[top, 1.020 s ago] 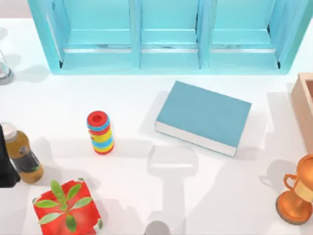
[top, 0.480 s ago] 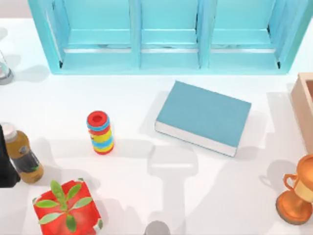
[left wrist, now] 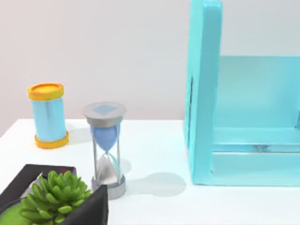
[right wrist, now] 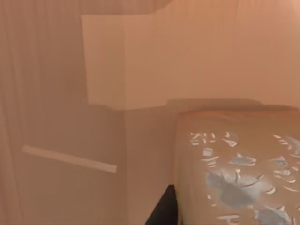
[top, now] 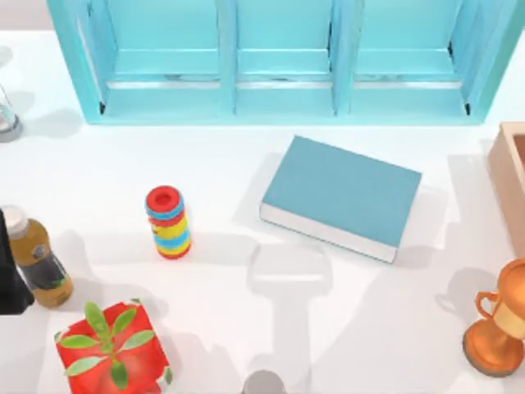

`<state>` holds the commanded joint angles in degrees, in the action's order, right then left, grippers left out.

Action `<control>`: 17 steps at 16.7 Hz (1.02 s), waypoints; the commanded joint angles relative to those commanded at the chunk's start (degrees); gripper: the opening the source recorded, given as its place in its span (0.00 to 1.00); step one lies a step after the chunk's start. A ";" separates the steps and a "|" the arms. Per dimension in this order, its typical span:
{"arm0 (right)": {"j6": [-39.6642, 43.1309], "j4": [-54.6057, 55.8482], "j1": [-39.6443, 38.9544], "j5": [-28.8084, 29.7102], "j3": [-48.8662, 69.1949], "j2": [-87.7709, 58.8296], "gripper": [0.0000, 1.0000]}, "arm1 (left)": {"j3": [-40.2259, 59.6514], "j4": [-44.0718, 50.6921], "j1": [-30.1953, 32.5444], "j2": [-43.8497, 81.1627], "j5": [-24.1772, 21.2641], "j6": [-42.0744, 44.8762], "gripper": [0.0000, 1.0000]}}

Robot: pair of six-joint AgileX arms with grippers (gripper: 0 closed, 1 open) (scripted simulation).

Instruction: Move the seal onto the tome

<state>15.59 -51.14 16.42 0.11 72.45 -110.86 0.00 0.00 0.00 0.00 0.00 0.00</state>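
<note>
The tome (top: 340, 195) is a flat teal-blue book with white page edges, lying right of the table's middle in the top view. The seal (right wrist: 239, 178) is a tan block with pale grey marks, very close in the right wrist view, with tan wooden walls (right wrist: 70, 117) behind it. A small dark part (right wrist: 161, 211) shows just beside the seal's near edge. A dark part of my left arm (top: 8, 283) sits parked at the table's far left edge.
A teal shelf unit (top: 283, 61) spans the back. A ringed toy (top: 168, 222), bottle (top: 37, 258) and red plant box (top: 111, 349) stand left. A wooden box (top: 509, 164) and orange trophy (top: 496, 328) stand right. A grey knob (top: 264, 383) is at front. An hourglass (left wrist: 107, 150) stands back left.
</note>
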 joint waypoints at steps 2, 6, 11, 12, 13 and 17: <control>0.00 0.00 0.00 0.00 0.00 0.00 0.00 | 0.00 0.00 0.00 0.00 0.00 0.00 1.00; 0.00 0.00 0.00 0.00 0.00 0.00 0.00 | 0.00 0.00 0.00 0.00 0.00 0.00 1.00; -4.16 -2.53 -0.29 -1.04 4.13 -0.53 0.00 | 0.00 0.00 0.00 0.00 0.00 0.00 1.00; -6.68 -4.00 -0.84 -1.49 6.65 -0.74 0.00 | 0.00 0.00 0.00 0.00 0.00 0.00 1.00; -9.67 -5.73 -1.64 -1.89 9.63 -0.82 0.00 | 0.00 0.00 0.00 0.00 0.00 0.00 1.00; -21.00 -16.44 -9.33 -2.31 21.34 0.63 0.00 | 0.00 0.00 0.00 0.00 0.00 0.00 1.00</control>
<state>-5.42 -67.58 7.09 -2.20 93.79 -110.23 0.00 0.00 0.00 0.00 0.00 0.00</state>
